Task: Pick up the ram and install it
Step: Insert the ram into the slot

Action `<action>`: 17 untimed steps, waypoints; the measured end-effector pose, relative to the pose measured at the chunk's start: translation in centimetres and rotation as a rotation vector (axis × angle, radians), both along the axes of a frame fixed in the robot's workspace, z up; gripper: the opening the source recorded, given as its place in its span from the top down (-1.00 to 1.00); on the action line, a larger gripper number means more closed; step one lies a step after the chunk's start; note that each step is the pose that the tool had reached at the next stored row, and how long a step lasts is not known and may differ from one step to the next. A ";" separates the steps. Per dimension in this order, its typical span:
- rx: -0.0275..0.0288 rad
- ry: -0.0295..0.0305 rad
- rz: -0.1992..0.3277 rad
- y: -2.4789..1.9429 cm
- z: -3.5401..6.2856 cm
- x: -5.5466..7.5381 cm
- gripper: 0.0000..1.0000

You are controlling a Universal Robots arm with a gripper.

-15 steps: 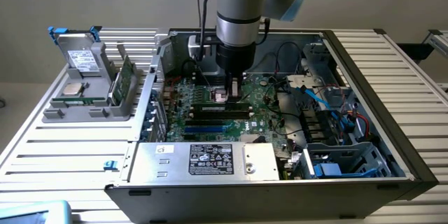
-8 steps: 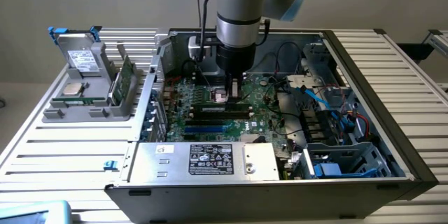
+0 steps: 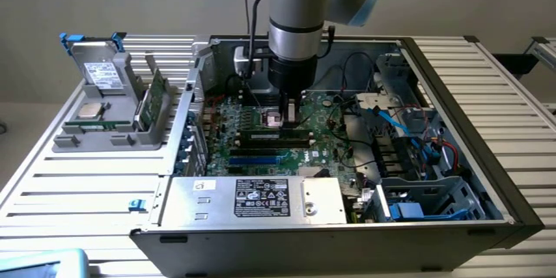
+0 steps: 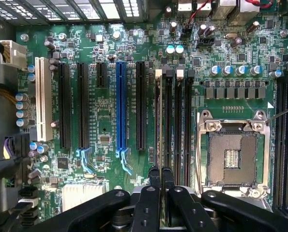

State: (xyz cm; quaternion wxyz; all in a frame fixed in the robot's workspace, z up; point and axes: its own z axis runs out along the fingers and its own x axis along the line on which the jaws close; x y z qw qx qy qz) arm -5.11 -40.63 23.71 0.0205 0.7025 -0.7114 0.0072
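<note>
Item 1 — bench (image 3: pixel 78 187): slatted metal. We log an open computer case (image 3: pixel 486 135) lying on it, filling the exterior view from six to three o'clock.

Item 2, nearest: a grey power supply (image 3: pixel 252 200) with a dark label, at six o'clock inside the case.

Item 3: the green motherboard (image 3: pixel 252 151), at the centre of the case just beyond the power supply. In the wrist view we count on this board (image 4: pixel 105 145) a blue slot (image 4: pixel 120 111), black memory slots (image 4: pixel 180 125) and an open processor socket (image 4: pixel 233 157).

Item 4: the pincer (image 3: pixel 282 120), hanging low over the board at the dial's centre. In the wrist view the pincer (image 4: pixel 160 176) is pressed together. Its black fingers (image 4: pixel 154 181) leave barely a slit, we see the thin edge of the ram between them, and they line up with the memory slots.

Item 5: a grey holder (image 3: pixel 96 140) on the bench at nine o'clock, outside the case. It carries three things:
- A green card stands on edge, well apart from the pincer.
- A square processor chip (image 3: pixel 91 110) sits beside the green card.
- A drive (image 3: pixel 104 73) with blue tabs stands behind the chip.

Item 6, farthest — the arm (image 3: pixel 300 11), coming down from twelve o'clock.
</note>
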 end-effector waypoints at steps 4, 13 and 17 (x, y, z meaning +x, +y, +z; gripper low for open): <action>0.0000 0.0000 0.000 0.01 -0.16 0.0 0.74; 0.0000 0.0000 -0.001 0.01 -0.30 0.1 0.74; 0.0001 -0.0001 -0.001 0.01 -0.39 0.1 0.74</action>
